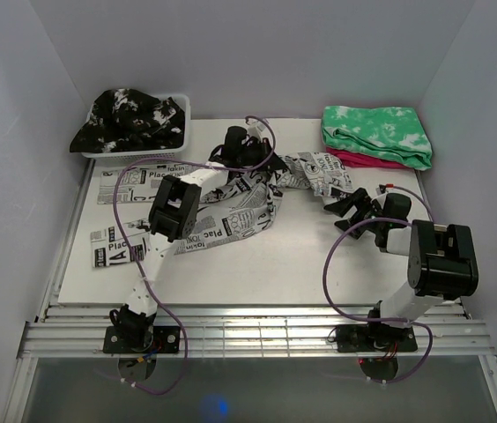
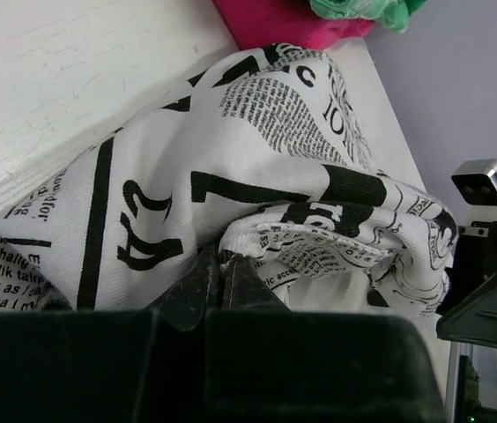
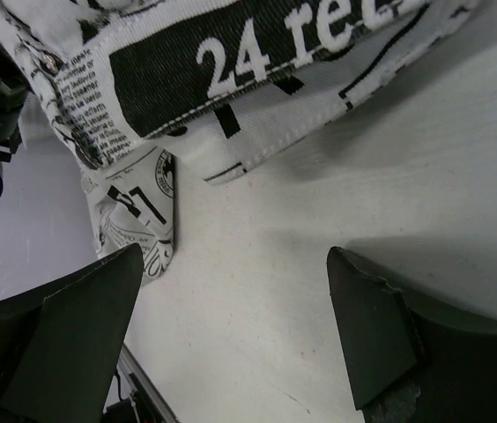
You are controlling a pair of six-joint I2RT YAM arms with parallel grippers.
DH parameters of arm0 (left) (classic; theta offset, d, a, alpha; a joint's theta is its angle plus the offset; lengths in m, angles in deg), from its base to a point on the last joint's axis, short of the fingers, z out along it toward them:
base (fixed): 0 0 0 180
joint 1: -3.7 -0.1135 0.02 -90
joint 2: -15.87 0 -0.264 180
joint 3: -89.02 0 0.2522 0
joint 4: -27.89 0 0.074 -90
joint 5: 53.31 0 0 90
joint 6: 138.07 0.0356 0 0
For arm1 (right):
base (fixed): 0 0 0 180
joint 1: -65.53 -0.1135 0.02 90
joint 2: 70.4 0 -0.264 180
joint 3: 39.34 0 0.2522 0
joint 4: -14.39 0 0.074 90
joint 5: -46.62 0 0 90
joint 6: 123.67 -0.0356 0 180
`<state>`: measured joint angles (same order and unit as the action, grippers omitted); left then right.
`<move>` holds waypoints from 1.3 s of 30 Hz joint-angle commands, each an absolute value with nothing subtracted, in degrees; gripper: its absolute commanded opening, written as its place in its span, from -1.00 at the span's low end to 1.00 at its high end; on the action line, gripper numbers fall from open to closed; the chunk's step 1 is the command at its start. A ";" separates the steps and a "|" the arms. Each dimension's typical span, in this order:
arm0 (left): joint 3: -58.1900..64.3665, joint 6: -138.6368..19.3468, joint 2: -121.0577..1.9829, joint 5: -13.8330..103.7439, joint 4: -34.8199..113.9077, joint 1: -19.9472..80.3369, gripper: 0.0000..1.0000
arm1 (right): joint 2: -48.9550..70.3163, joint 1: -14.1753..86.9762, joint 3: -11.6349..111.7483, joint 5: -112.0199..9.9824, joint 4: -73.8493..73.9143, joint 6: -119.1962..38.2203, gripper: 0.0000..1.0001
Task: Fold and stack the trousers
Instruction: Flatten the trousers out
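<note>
The left gripper's [image 2: 219, 264] fingers [image 2: 187, 295] are pressed together with a fold of the trousers [image 1: 235, 220] pinched at their tips, and the newspaper-print cloth bunches up around them in a raised hump, a stitched hem curling just past the tips. From there the left arm [image 1: 174, 211] reaches back over the middle of the trousers, its purple cable looping above the cloth. The trousers themselves lie crumpled across the white table [image 1: 257, 273], one leg trailing out toward the left edge, the other end stretched to the right. Just off that right end the right gripper [image 3: 235, 256] hovers low with its fingers [image 3: 81, 335] spread wide and nothing between them but bare tabletop; a black band of the trousers printed with "24" lies just beyond the tips. Past the trousers' left end sits a white basket [image 1: 182, 132] heaped with a black garment with white splotches [image 1: 129, 119]. Past their right end lies a folded green-and-white cloth [image 1: 376, 132] on top of a pink cloth [image 1: 363, 159].
</note>
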<state>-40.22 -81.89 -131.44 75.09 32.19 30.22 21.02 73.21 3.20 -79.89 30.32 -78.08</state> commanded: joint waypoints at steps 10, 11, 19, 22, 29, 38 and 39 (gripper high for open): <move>-30.66 -86.47 -121.86 85.47 26.53 29.01 -1.00 | 28.04 72.47 17.21 -78.42 49.41 -77.89 0.22; -30.30 -86.47 -121.33 86.17 26.53 28.92 -1.00 | 27.52 72.56 19.14 -80.27 48.36 -76.75 -0.03; -28.97 -75.09 -113.17 85.75 34.58 25.14 -0.20 | 20.48 72.91 39.34 -88.37 21.86 -61.73 -0.84; -28.37 -54.44 -106.67 82.07 44.53 25.75 0.13 | 21.53 72.82 42.70 -87.42 15.68 -61.18 -0.85; -2.13 -20.76 -86.11 66.17 32.54 36.45 0.11 | 23.56 72.74 40.52 -84.25 20.20 -70.75 -0.85; 11.54 3.51 -90.80 66.40 18.63 48.07 -0.05 | 22.76 71.85 40.52 -83.37 19.53 -74.10 -0.84; 10.41 4.74 -92.40 67.71 18.19 48.43 -0.06 | 22.68 71.77 40.52 -83.28 19.35 -74.02 -0.85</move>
